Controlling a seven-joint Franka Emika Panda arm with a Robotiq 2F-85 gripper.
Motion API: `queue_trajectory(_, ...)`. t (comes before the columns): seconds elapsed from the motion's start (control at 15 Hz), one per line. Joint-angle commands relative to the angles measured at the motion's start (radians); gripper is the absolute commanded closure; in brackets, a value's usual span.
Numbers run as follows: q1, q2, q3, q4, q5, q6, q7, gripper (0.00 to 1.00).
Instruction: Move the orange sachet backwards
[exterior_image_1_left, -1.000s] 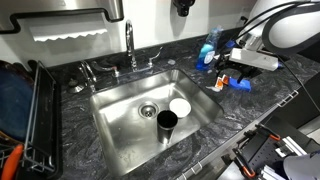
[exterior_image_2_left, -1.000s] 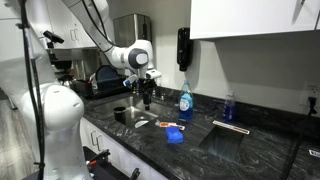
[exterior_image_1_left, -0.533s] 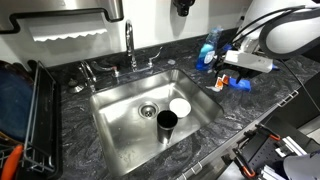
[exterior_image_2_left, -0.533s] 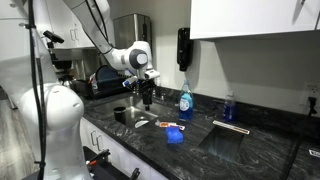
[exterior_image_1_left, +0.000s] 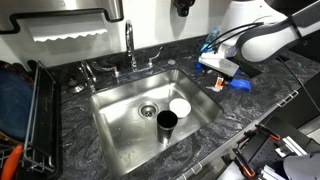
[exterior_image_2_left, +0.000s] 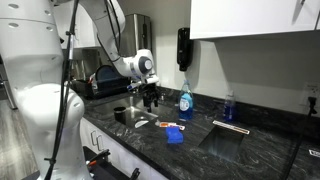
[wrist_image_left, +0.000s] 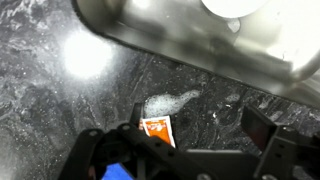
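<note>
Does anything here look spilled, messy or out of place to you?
A pale, wet-looking smear sits on the dark counter beside the small orange sachet, near the sink rim; it may be a spill or only glare. Nothing else looks askew or broken.

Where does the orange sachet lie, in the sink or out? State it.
Out: the orange sachet lies flat on the dark counter, outside the sink rim.

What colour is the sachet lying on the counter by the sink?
The sachet is orange with a little white marking; the wrist view shows it best.
</note>
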Motion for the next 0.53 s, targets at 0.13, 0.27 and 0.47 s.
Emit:
queue_trajectory(0.13, 0.034, 0.130, -0.084, 0.072, 0.006, 0.073, 0.055, 0.00)
queue_trajectory(0.27, 0.026, 0.140, -0.114, 0.065, 0.023, 0.094, -0.001, 0.00)
queue_trajectory(0.47, 0.005, 0.141, -0.158, 0.045, 0.064, 0.144, -0.144, 0.00)
